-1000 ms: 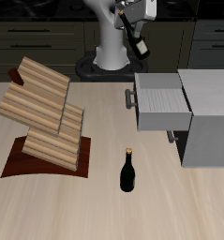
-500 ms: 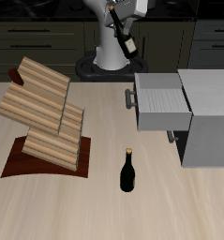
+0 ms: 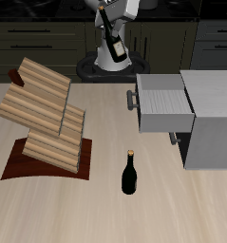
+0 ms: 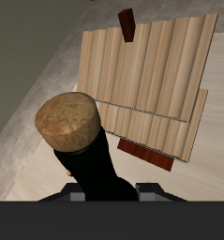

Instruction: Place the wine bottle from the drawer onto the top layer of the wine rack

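Observation:
My gripper (image 3: 116, 16) hangs high above the table's back edge, in front of the robot's base, shut on the wine bottle (image 3: 114, 42). The dark bottle tilts below the fingers. In the wrist view its cork-coloured cap (image 4: 70, 120) and black body (image 4: 101, 169) fill the foreground, with grey fingers (image 4: 74, 193) on either side. The wine rack (image 3: 47, 119) stands apart from the gripper, nearer the table's front; its top layer (image 3: 46, 80) is a tilted light-wood slab with nothing on it, also seen at the top layer (image 4: 151, 66). The grey drawer (image 3: 163, 102) stands open.
A second dark bottle (image 3: 130, 174) stands upright near the table's front edge, between the rack and the grey cabinet (image 3: 212, 119). The rack rests on a dark red-brown base (image 3: 17, 165). Dark kitchen cupboards line the back.
The gripper has carried the bottle sideways along the back of the table, away from above the drawer and toward the rack's side. The bottle's tilt has changed.

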